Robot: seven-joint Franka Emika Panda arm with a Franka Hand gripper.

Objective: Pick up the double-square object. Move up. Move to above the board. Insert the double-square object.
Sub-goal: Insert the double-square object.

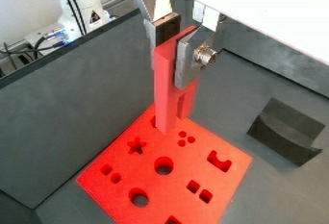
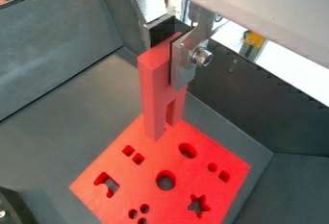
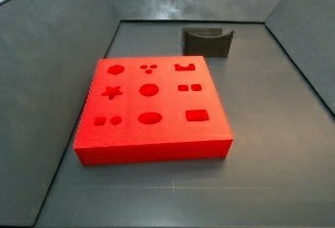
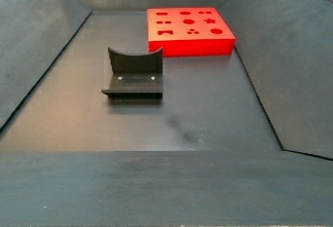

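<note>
Dark grey sheet metal forms the table [image 4: 196, 114] and the sloping walls around it, seen in both side views. On that floor lies the board [image 3: 151, 110], a thick bright red slab with darker recesses cut into its top: a star, circles, squares and a hexagon among them. In a side view it sits toward the far end of the table [image 4: 192, 29]; both wrist views look down on it from above [image 1: 161, 175] [image 2: 161, 175].

Near the board but apart from it stands a dark grey U-shaped block [image 3: 207, 40], its open side upward. It shows in the wrist view too [image 1: 286, 129] and lies in the middle of the floor in a side view [image 4: 132, 73].

The claw [image 1: 176, 37] hangs above the board, clenched on the double-square object [image 1: 164, 84], a slim salmon-red bar held upright. Its silver finger plates [image 2: 193, 55] press on the upper part of the bar [image 2: 161, 88], while the lower end points down toward the board's surface. Whether that lower end touches the board or floats just above it is hard to judge from the wrist views; it seems clear of the recesses. In a side view only a small red speck at the top edge may be the bar; the claw itself is out of that frame.
</note>
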